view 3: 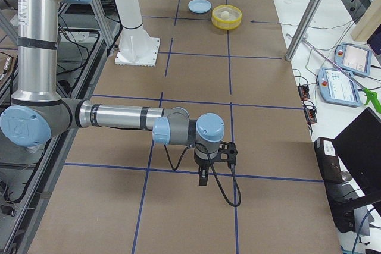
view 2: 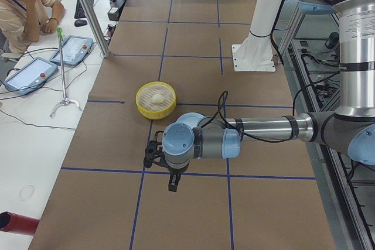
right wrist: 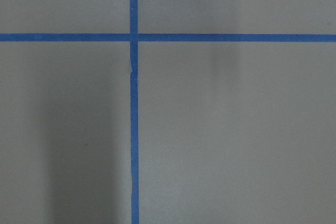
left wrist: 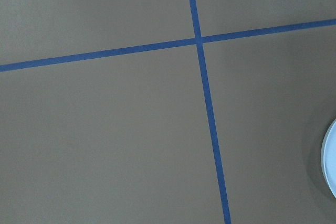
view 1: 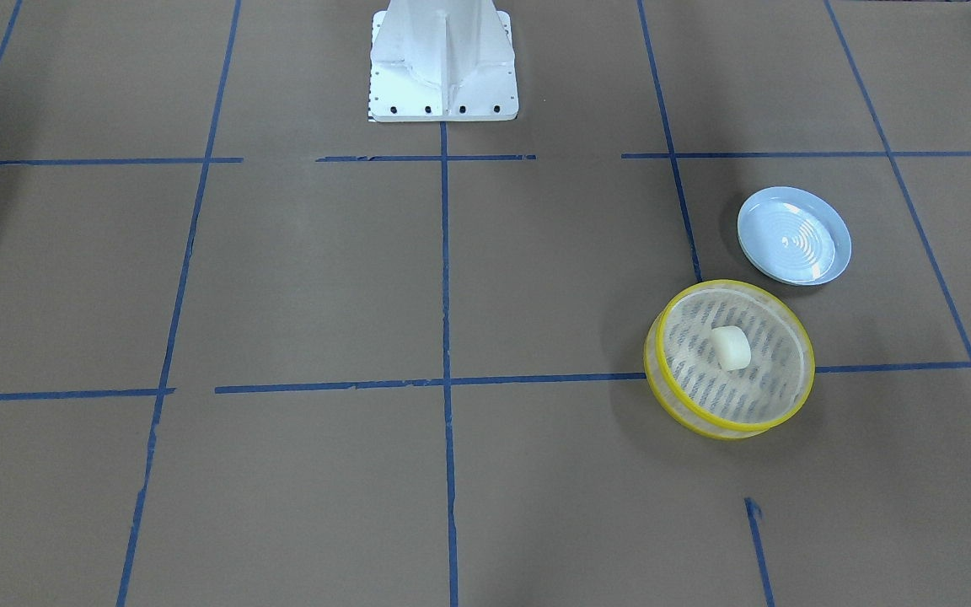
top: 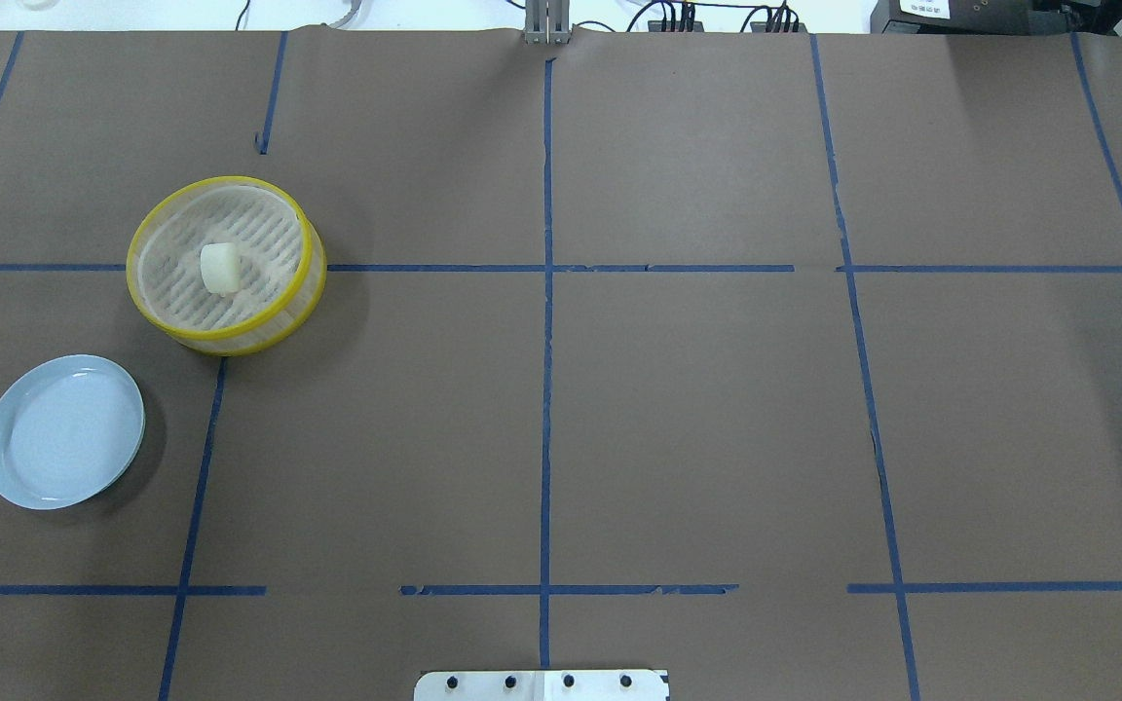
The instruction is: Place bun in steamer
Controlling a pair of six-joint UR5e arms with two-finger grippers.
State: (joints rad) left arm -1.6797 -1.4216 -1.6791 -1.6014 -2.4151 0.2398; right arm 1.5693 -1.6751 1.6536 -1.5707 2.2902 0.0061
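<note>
The cream-white bun (view 1: 730,347) lies on the slatted floor of the yellow-rimmed steamer (view 1: 673,396), near its middle. Both show in the overhead view too, the bun (top: 220,268) inside the steamer (top: 230,341) at the far left. In the exterior left view my left gripper (view 2: 173,184) hangs over bare table, well short of the steamer (view 2: 144,107) and apart from it. In the exterior right view my right gripper (view 3: 202,179) hangs over bare table far from the steamer (view 3: 226,25). I cannot tell whether either gripper is open or shut.
An empty pale blue ridged plate (view 1: 793,236) sits beside the steamer; its edge shows in the left wrist view (left wrist: 331,161). A white post (view 1: 443,67) stands at the middle of the table's edge. Blue tape lines grid the brown table. An operator (view 2: 23,4) sits at a side desk.
</note>
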